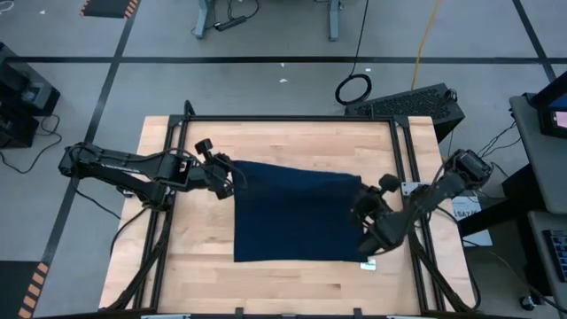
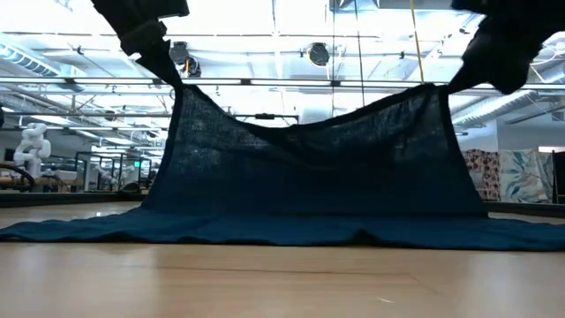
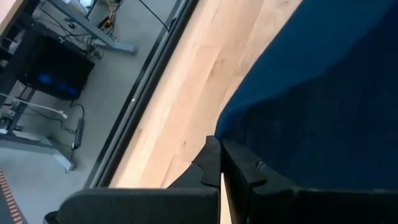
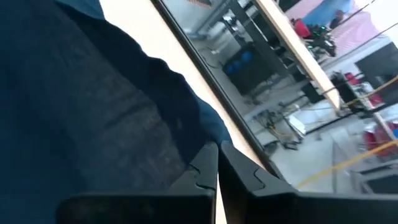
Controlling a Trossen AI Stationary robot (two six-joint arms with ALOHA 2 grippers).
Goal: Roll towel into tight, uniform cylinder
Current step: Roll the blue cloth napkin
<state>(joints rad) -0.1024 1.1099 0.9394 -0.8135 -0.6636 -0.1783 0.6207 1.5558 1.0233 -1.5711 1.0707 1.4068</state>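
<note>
The dark navy towel point(image 1: 297, 213) lies spread on the wooden table, its near edge point(image 2: 282, 234) flat on the wood. Its far edge is lifted at both corners and sags between them point(image 2: 309, 124). A small white tag point(image 1: 368, 263) shows by its near right corner. My left gripper point(image 1: 232, 177) is shut on the far left corner, also seen in the left wrist view point(image 3: 219, 163). My right gripper point(image 1: 361, 202) is shut on the far right corner, also seen in the right wrist view point(image 4: 216, 163). My left gripper pinches the towel's far left corner point(image 2: 177, 86) between its two fingers, coming from the table's left and above. That corner is lifted clear, and the cloth hangs from it down to the table. My right gripper pinches the towel's far right corner point(image 2: 439, 88) between its two fingers, coming from the table's right and above. That corner is lifted clear; the cloth hangs down from it, and the edge between the two holds sags.
Black frame rails point(image 1: 403, 151) run along the table's left, right and far sides. Bare wood point(image 1: 266, 283) lies between the towel and the near edge. A black computer case and a cable loop point(image 1: 354, 89) lie beyond the far right corner.
</note>
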